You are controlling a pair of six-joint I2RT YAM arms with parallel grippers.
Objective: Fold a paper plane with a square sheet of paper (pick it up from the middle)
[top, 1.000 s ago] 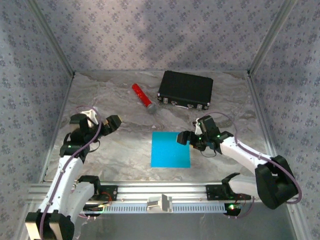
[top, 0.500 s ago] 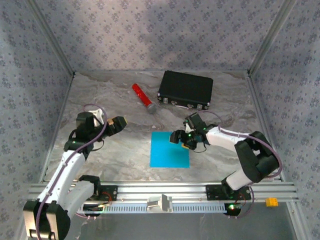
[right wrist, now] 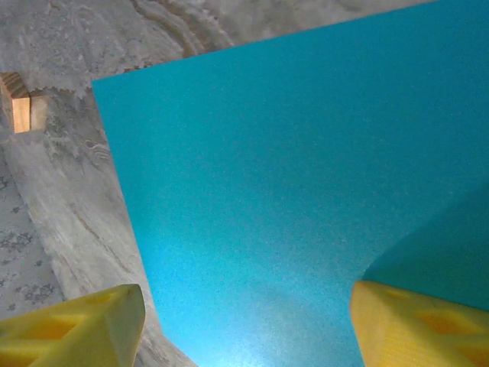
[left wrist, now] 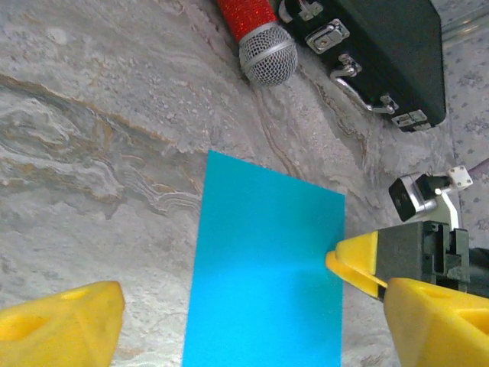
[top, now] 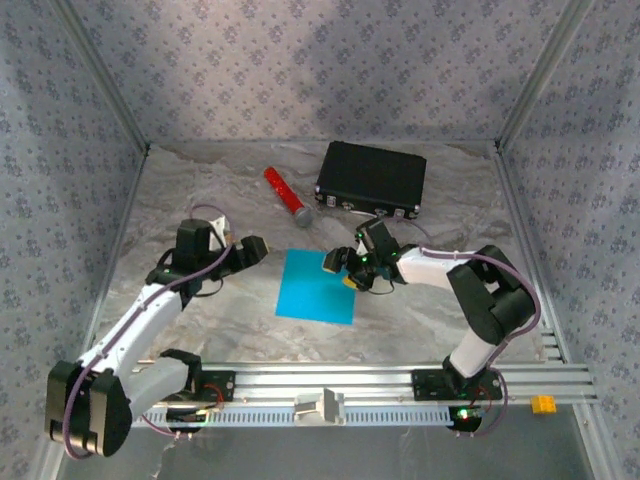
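At centre of the desk (top: 200,190) we see the square sheet of paper (top: 310,290). Right fingers (right wrist: 76,325) released, straddling its 2 o'clock corner. Left fingers (left wrist: 61,321) released, off at 10 o'clock.

The grey marbled table (top: 200,200) carries a black case (top: 372,177) near its far edge, right of the middle. A red microphone (top: 286,197) with a silver mesh head lies just left of the case. The cyan-blue square sheet of paper (top: 312,290) lies between the table's middle and its near edge.
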